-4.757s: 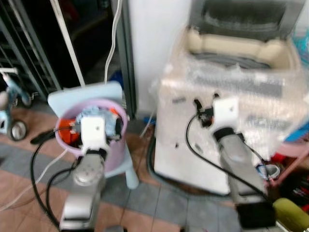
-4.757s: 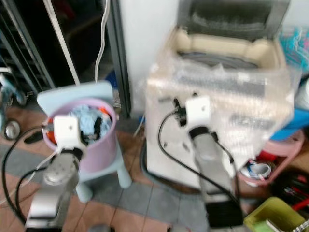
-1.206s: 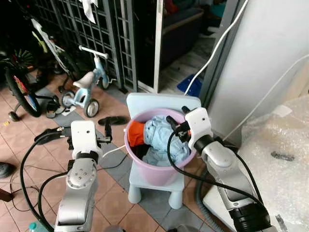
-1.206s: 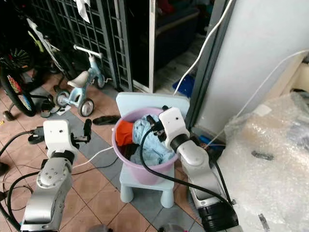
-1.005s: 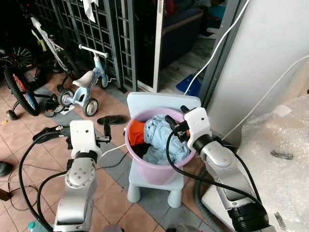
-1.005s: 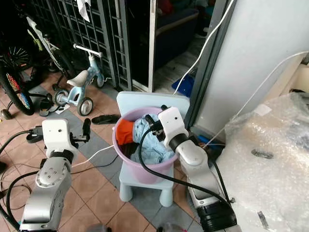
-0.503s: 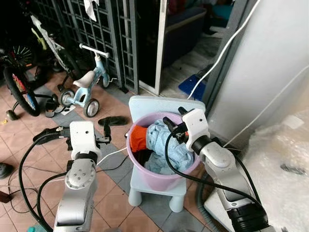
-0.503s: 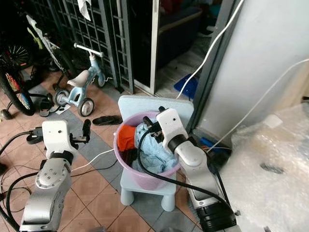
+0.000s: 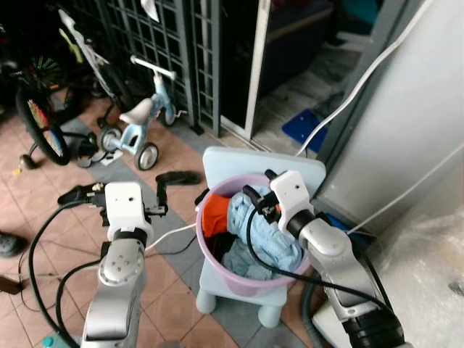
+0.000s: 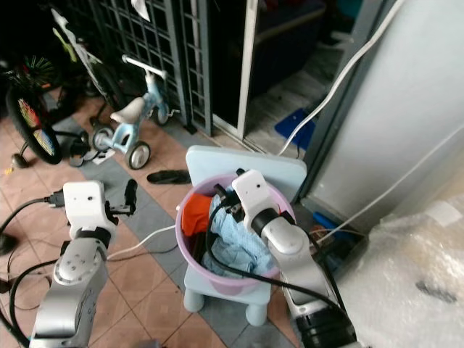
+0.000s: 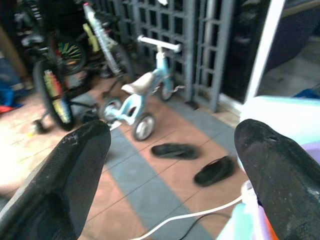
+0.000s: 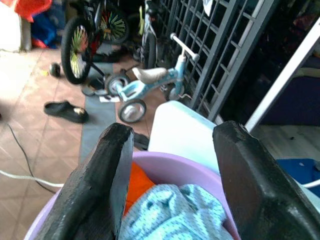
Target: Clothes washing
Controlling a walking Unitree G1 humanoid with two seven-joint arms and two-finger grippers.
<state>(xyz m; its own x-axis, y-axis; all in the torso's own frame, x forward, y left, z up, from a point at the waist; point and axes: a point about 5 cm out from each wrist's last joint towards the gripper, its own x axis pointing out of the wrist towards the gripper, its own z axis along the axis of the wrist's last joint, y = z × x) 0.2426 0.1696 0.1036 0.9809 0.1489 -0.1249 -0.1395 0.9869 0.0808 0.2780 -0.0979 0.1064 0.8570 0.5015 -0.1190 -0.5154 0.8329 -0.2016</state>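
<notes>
Over on the far left a bicycle wheel point(image 9: 42, 123) leans by the dark gate point(image 9: 174, 43), with a small blue trike point(image 9: 138, 119) parked on the tiles and a black slipper point(image 9: 177, 177) lying just beyond the left arm; the left end effector point(image 9: 161, 197) hovers out to the side of the tub, fingers point(image 11: 65, 170) spread wide and empty, touching nothing, pointed toward the trike and slippers; moving across, here's the business end: a purple tub point(image 9: 217, 250) sits on a pale blue child's chair point(image 9: 239, 163), and it's stuffed with laundry, an orange garment point(image 9: 215, 217) on the left and a light blue cloth point(image 9: 272, 235) heaped in the middle; the right end effector point(image 9: 250, 199) is poised right over the tub's mouth, its fingers point(image 12: 245, 165) parted wide with nothing between them, tips just above the blue cloth; by my read this is the pick-up stage, reaching for the first load of clothes; the next move calls for dipping down into the pile and closing on a good fold of that blue cloth, deep enough that it doesn't slip free; to the far right a bubble-wrapped bulk point(image 9: 428, 275) sits beside the grey wall point(image 9: 428, 109), well clear of the tub
</notes>
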